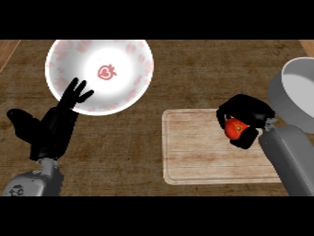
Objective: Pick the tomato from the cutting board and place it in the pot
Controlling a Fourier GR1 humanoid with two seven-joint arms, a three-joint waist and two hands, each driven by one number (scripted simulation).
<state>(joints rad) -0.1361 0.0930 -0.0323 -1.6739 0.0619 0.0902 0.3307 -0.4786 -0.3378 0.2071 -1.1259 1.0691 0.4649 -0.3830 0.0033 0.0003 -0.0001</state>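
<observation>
Tomato in hand, not yet in the pot.

Right hand [246, 120] was curled round the tomato [235, 129] over the cutting board's [200, 152] right part; whether it had lifted clear, I couldn't tell. Pot [309, 92] stood just beside, nothing visible inside. Carry and release remained. Left hand [54, 124] rested open by the plate [99, 76].

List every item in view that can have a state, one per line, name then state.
tomato: held in the right hand, above the cutting board
right hand: curled round the tomato
left hand: open, fingers up, holding nothing
pot: upright, nothing seen inside
cutting board: flat on the counter
plate: nothing lying on it
</observation>
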